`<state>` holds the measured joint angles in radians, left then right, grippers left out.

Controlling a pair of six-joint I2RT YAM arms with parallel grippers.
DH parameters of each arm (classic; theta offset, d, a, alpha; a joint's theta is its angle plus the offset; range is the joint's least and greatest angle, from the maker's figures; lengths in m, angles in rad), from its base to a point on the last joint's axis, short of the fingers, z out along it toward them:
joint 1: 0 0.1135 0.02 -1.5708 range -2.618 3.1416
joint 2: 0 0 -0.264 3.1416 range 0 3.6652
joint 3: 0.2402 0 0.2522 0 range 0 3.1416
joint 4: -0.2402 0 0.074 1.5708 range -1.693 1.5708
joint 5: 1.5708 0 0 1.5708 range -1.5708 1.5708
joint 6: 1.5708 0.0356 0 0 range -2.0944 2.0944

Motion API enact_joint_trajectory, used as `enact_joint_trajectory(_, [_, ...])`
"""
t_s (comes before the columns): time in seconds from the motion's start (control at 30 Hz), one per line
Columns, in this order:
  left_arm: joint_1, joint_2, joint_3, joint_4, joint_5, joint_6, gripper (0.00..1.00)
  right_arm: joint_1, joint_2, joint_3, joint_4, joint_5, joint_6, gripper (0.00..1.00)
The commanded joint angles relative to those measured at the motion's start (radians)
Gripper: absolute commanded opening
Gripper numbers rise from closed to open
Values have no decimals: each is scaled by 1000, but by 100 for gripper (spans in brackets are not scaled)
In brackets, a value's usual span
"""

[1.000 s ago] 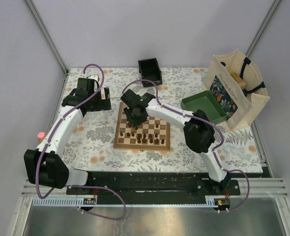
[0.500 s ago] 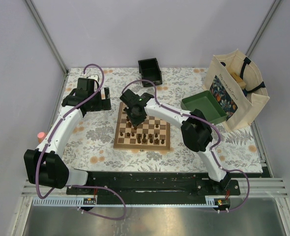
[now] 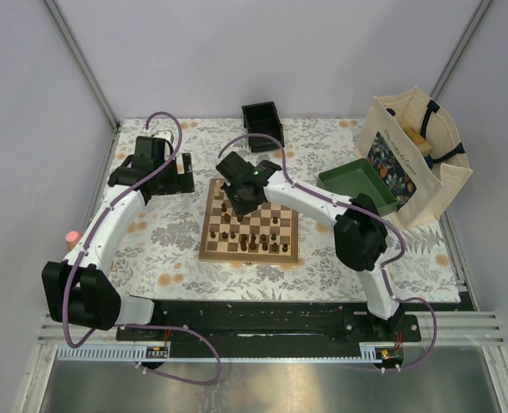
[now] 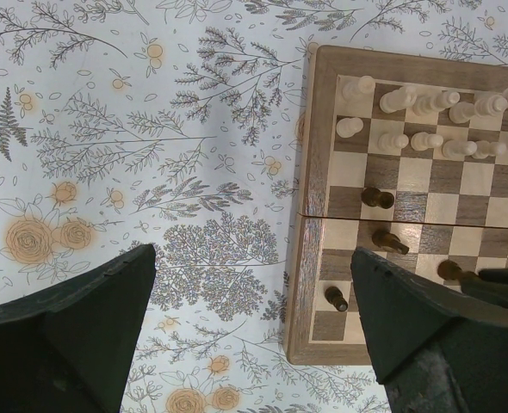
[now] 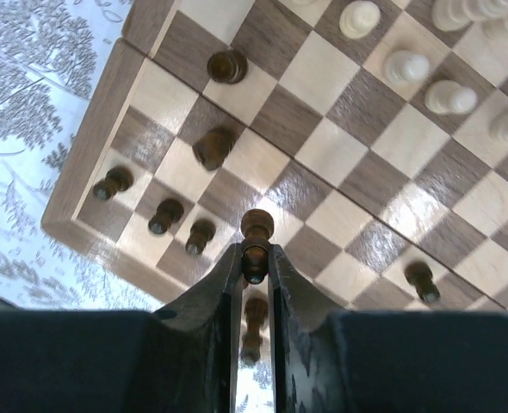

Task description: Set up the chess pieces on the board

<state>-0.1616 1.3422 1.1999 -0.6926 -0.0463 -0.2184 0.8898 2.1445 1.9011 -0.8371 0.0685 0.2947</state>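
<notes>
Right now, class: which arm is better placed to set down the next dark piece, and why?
Right. The right gripper is closed on a dark piece directly above the board, near the other dark pieces. The left gripper hangs open and empty over the tablecloth beside the board.

Top view is bright and even, lit from overhead, so shadows on the surface [image 3: 151,249] are soft. On my right wrist cam the varnished board [image 5: 340,129] throws white glare off a few squares just past my right tool [image 5: 256,258]. Its fingers [image 5: 202,318] look dark and mushy, but the dark chess piece [image 5: 257,231] between them is crisp. Left wrist cam is sharp on the print, my left tool [image 4: 252,258] just featureless black down low.
</notes>
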Motion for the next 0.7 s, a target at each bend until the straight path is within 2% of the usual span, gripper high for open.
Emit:
enact_joint_trajectory(0.0, [7,-29,-2,47,-12,-13,99,-5,-172,-62,66,-1,4,14])
enact_joint_trajectory(0.13, [7,-34,-2,48,-18,-15,99,17,-235,-144,87,-41,8,14])
enact_joint_trajectory(0.33, [8,-48,-8,56,-41,-25,99,64,-244,-212,89,-74,4,14])
enact_joint_trajectory(0.67, [11,-90,-31,76,-102,-47,99,115,-155,-122,32,-82,-57,13])
